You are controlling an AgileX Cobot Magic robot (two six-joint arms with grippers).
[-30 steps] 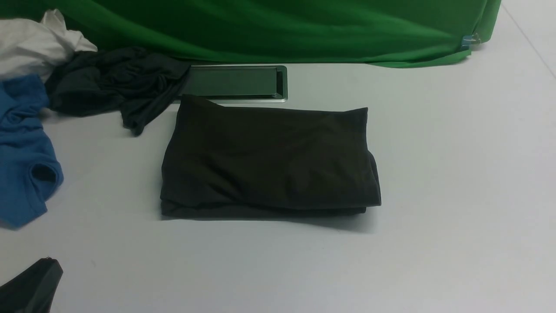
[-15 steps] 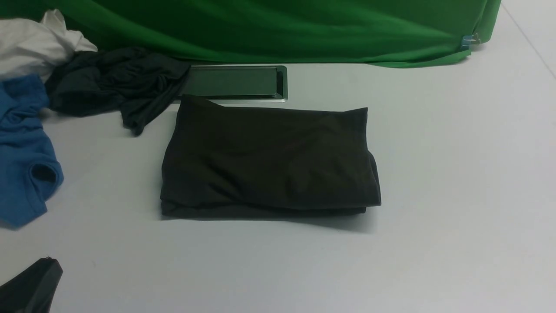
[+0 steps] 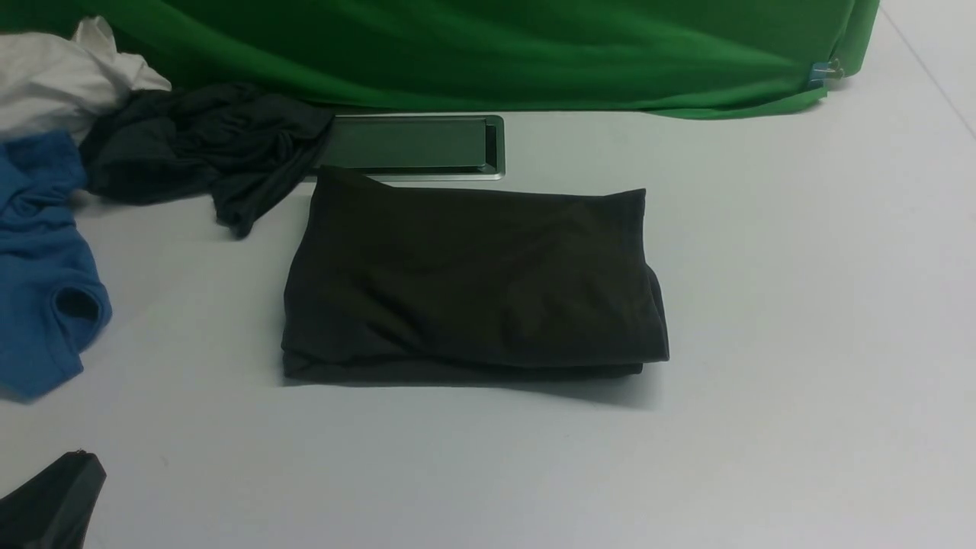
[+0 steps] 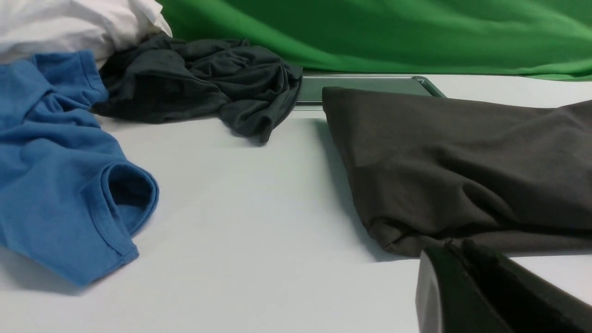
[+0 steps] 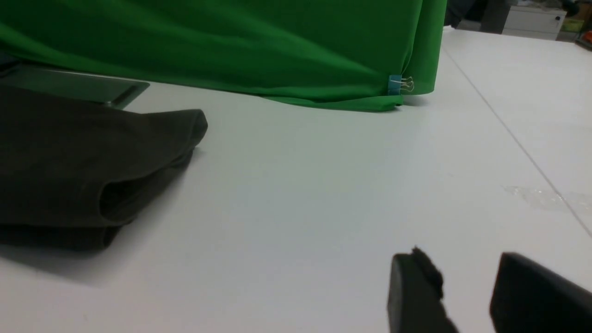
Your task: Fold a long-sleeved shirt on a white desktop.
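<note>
The long-sleeved shirt lies folded into a thick dark olive-brown rectangle in the middle of the white desktop. Its sleeves and print are tucked out of sight. My left gripper shows only as a black tip at the front view's lower left corner, well short of the shirt. In the left wrist view that gripper is shut with nothing between its fingers, just in front of the shirt's near corner. My right gripper is open and empty, off to the shirt's right.
A crumpled charcoal-grey garment, a bright blue shirt and a white cloth are piled at the far left. The grey cable hatch sits behind the folded shirt. A green backdrop lines the back edge, held by a blue clip.
The left gripper's tip has stayed in place near the front view's corner. The shirt and everything else stay as they were.
</note>
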